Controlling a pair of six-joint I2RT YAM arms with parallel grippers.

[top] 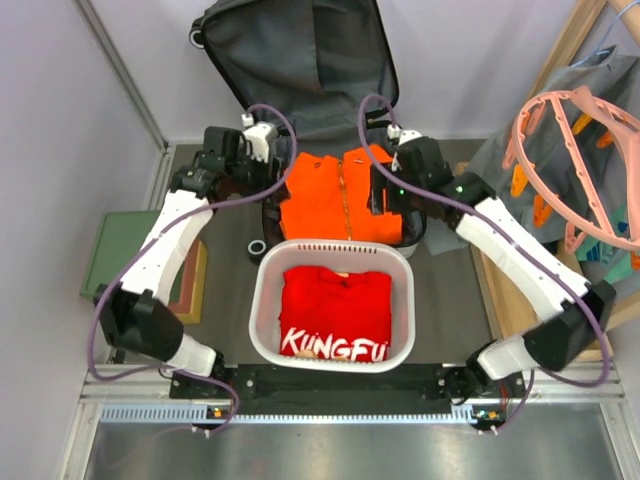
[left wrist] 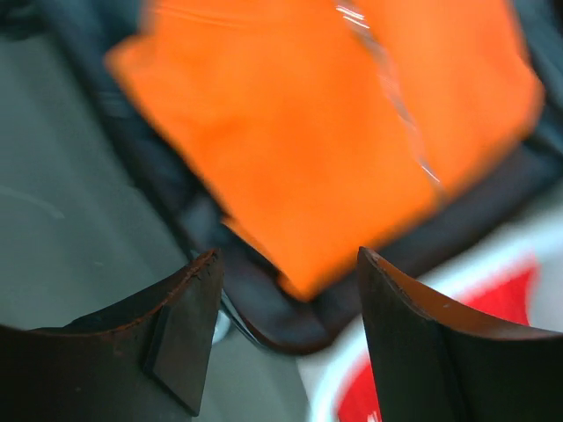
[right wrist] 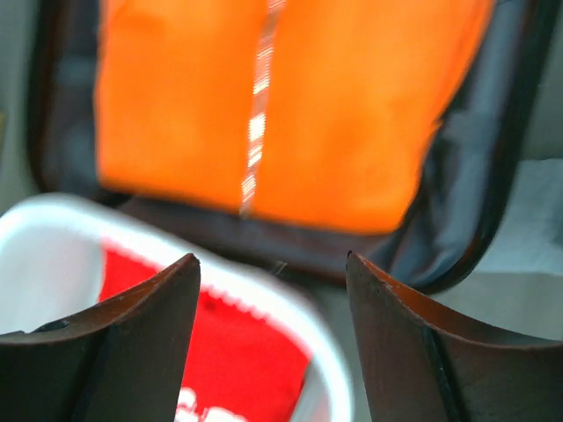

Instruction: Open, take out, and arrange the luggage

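Right now I see the luggage (top: 300,60) lying open at the far end of the table. Its grey-lined lid leans up against the back wall, and its lower half lies flat with an orange garment (top: 335,195) spread inside. My left gripper (left wrist: 286,264) hangs over the near left corner of that lower half, jaws spread and holding nothing. The garment's edge and the dark rim of the case show between its fingers. My right gripper (right wrist: 273,264) hangs over the near right side, also spread and empty, looking down on the garment and the case rim.

Both arms reach forward from their bases with elbows pushed outward and wrists turned in toward the case.

I count one suitcase, one orange garment and one white basket (top: 265,300) just in front of the case. The basket holds one folded red shirt (top: 335,310).
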